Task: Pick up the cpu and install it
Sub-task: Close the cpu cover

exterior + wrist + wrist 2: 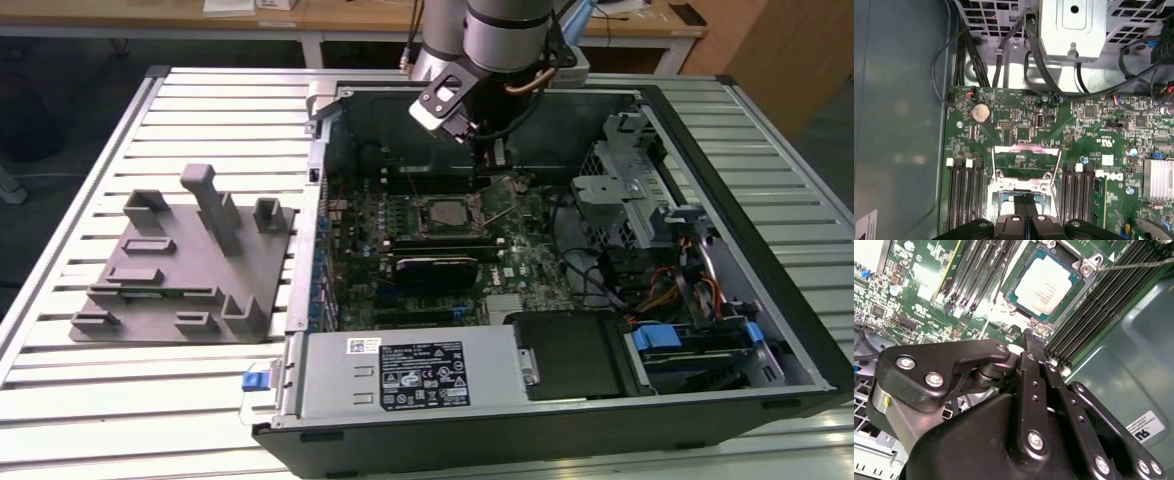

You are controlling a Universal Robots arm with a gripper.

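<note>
cpu [1046, 282]: it's sitting in the socket [1080, 289] on the motherboard [929, 275], silvery top up. Looks square with the frame from where I'm standing.

gripper [1030, 335]: fingers pressed together with nothing pinched between them. In the second wrist view the tip hangs just beside the socket's near corner. In the exterior view the gripper [491, 155] is over the far half of the case [534, 445].

load plate [1026, 149]: tipped up and open on the right side of the socket in the exterior view. The thin lever [1134, 264] is swung out over the memory slots [1094, 310].

step, my guess: chip is placed but not clamped, so the install is most of the way there.

doing it well: keep those closed fingers off the chip's top. Any motion around the socket should be slow and straight up and down, no sideways nudging. An unclamped chip can skate, and the pins underneath won't forgive that. Also steer clear of the lever.

fixture [187, 260]: grey thing with posts on the table [200, 100], on the exterior view's left, well apart from the case.

hard to tell: I can't say if the fingertip touches the socket frame or hangs just above it, since the gripper's own body blocks that spot. One corner of the socket is cut off too, so I can't vouch that all four edges of the chip are fully down.
</note>
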